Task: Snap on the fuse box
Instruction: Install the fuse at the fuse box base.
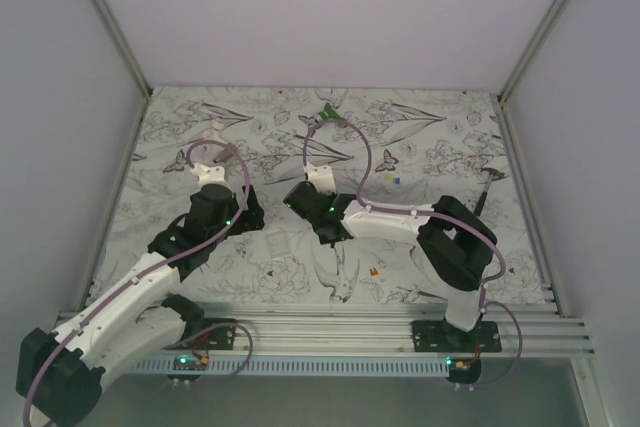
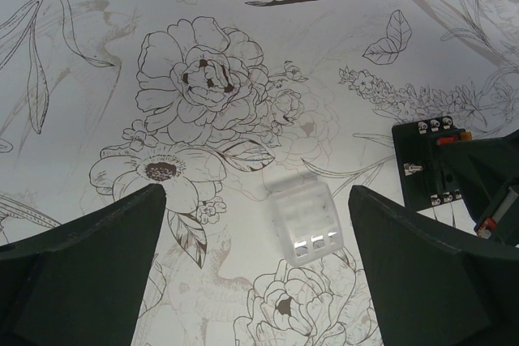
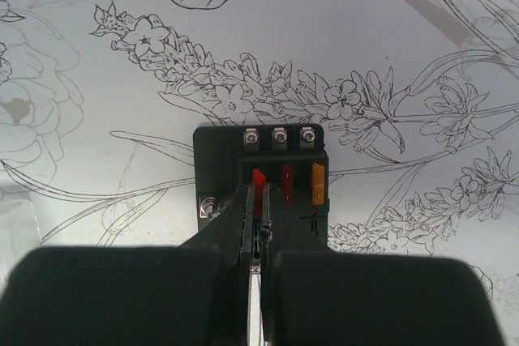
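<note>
While the left gripper (image 2: 255, 192) hangs with its jaws spread wide and nothing between them, a clear plastic cover (image 2: 306, 220) lies on the floral cloth (image 2: 243, 22) just below, between its fingers. The right gripper (image 3: 258, 228) has its jaws drawn to a thin slit, with the tips down on the fuse box (image 3: 280, 155) at the red fuse (image 3: 259, 180) in the left slot. Whether they nip that fuse or only press on it, I cannot tell. The box sits flat near the middle of the table, just right of the cover and apart from it.

To do this step well, I judge the left gripper should drop straight down, close across the cover's narrow sides, lift it level and turn it to match the box's outline before pressing. The right tips would first need to clear the fuse row.

The box lies face up, its three screw terminals (image 3: 280, 137) on the edge away from the right wrist and the fuses side by side across it. With its near half hidden under the fingers, I cannot name its long axis.
</note>
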